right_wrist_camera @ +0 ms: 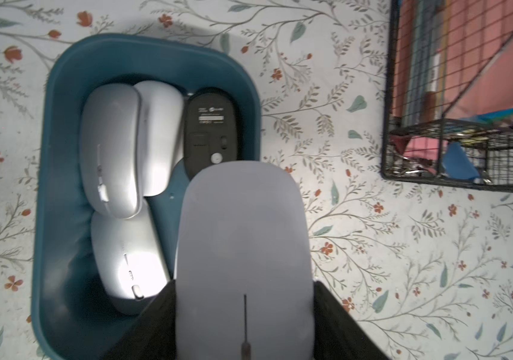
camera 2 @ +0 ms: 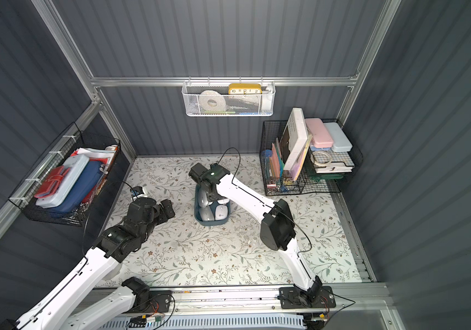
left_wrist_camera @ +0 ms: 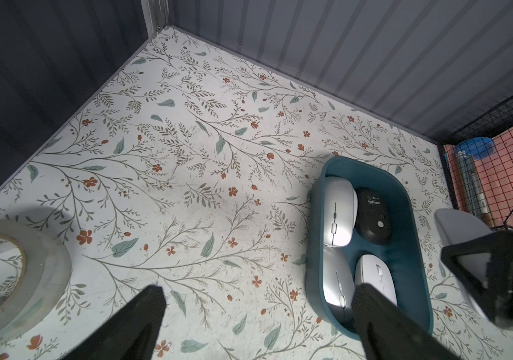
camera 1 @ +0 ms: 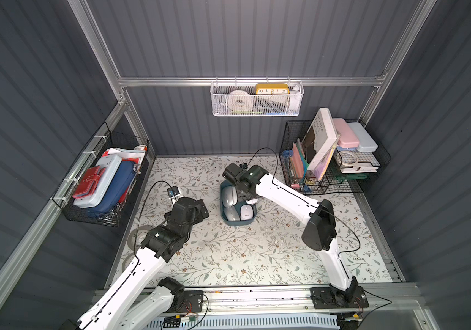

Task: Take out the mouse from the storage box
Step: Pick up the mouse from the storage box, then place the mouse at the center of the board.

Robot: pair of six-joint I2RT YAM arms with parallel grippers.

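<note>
The mouse (right_wrist_camera: 244, 237), pale grey with its seam line toward the wrist, is clamped across its flanks by the right gripper (right_wrist_camera: 244, 285). A black finger (right_wrist_camera: 158, 314) presses each side, and the body juts out ahead of the fingertips. Below it sits the storage box (right_wrist_camera: 46, 224), a teal tub with a rounded rim open upward. The held mouse overlaps the long wall of the box that faces the wire basket (right_wrist_camera: 463, 174), so it hangs partly over the tub and partly over the table (right_wrist_camera: 404, 255). The left wrist view shows it apart from that rim. Five other mice (right_wrist_camera: 111, 149) lie inside the box: three silver ones packed against the wall away from the held mouse, a black one belly-up beyond its nose, and a white one at the near end. Between box and basket runs a bare band of floral table. The left gripper (left_wrist_camera: 258, 290), jaws spread wide and empty, hovers over open table on the box's other side, one finger crossing the tub's end in its own view. A tape roll (left_wrist_camera: 9, 274) lies beyond it, well apart from the box.
</note>
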